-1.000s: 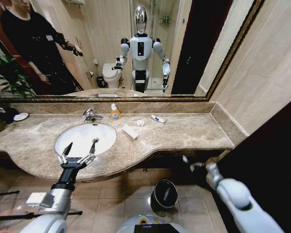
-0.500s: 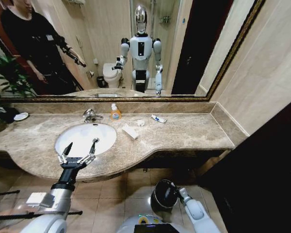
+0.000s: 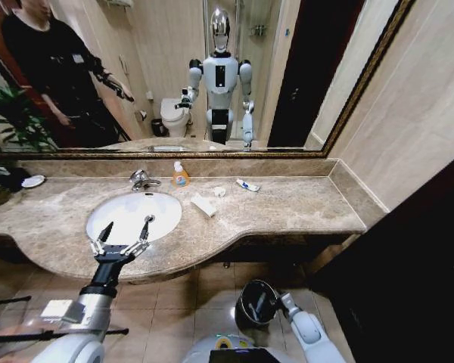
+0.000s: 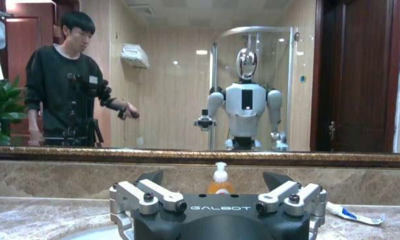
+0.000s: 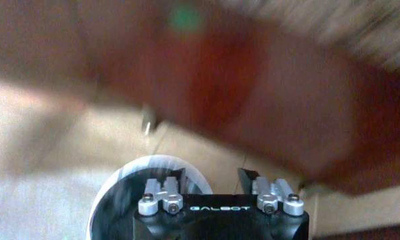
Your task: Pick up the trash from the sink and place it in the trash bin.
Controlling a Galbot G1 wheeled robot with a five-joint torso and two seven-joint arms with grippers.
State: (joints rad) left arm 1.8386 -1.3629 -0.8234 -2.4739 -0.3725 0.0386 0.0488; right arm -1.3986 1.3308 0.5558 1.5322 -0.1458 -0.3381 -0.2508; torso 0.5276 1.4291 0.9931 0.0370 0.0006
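Observation:
The white sink [image 3: 129, 212] sits in the marble counter, and no trash shows inside it. A flat white packet [image 3: 203, 205], a crumpled scrap [image 3: 219, 192] and a thin tube [image 3: 247, 185] lie on the counter beside it; the tube [image 4: 350, 215] also shows in the left wrist view. My left gripper [image 3: 127, 225] hovers open over the sink's front rim, holding nothing. The right gripper [image 3: 275, 301] hangs low at the black trash bin [image 3: 253, 302]. In its wrist view the right gripper [image 5: 213, 172] has its fingers apart over the bin's rim [image 5: 116, 200] with nothing between them.
An orange soap bottle [image 3: 180, 175] and a chrome faucet [image 3: 141, 180] stand behind the basin. A wide mirror [image 3: 303, 76] backs the counter, and a dark door [image 3: 424, 257] closes off the right. A potted plant [image 3: 0, 128] stands far left. The bin rests on tiled floor [image 3: 212, 283].
My right arm has dropped from counter height down to the trash bin, then settled slightly beside it. The left gripper has stayed still over the sink.

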